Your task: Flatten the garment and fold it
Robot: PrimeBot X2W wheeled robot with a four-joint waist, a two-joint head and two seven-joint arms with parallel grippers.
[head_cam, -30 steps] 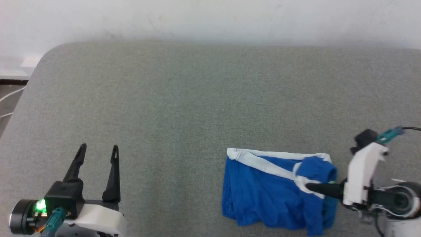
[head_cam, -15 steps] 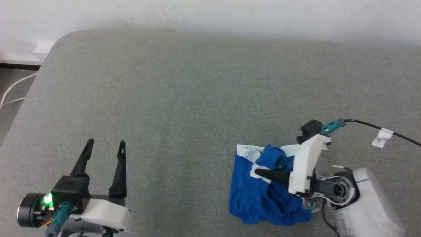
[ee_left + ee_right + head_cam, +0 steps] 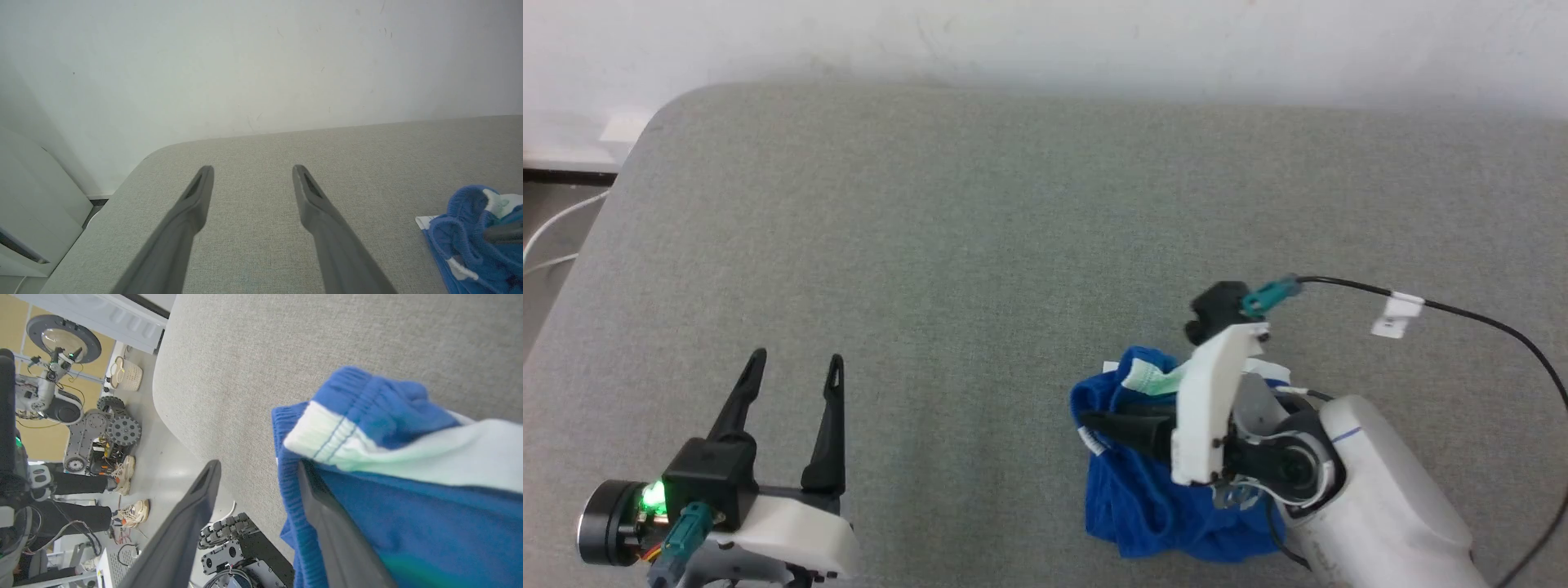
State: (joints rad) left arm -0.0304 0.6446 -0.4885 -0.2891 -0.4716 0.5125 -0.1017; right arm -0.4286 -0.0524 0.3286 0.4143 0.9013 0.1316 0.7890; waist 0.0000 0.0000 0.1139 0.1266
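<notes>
Grey fabric surface [image 3: 931,204] under the garment [image 3: 1143,506], white wall [image 3: 1045,33] behind.

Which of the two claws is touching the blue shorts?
The right claw: one finger lies against the bunched blue shorts. The left claw is open above the bare grey tabletop, well apart from them.

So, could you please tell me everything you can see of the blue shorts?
The bright blue soft-fabric shorts with white trim lie bunched in a crumpled heap, not flat, on the grey cloth-covered table, toward the robot's right. A ribbed blue hem and white band stand raised, touching one finger of the right tool, whose jaws stand open.
</notes>
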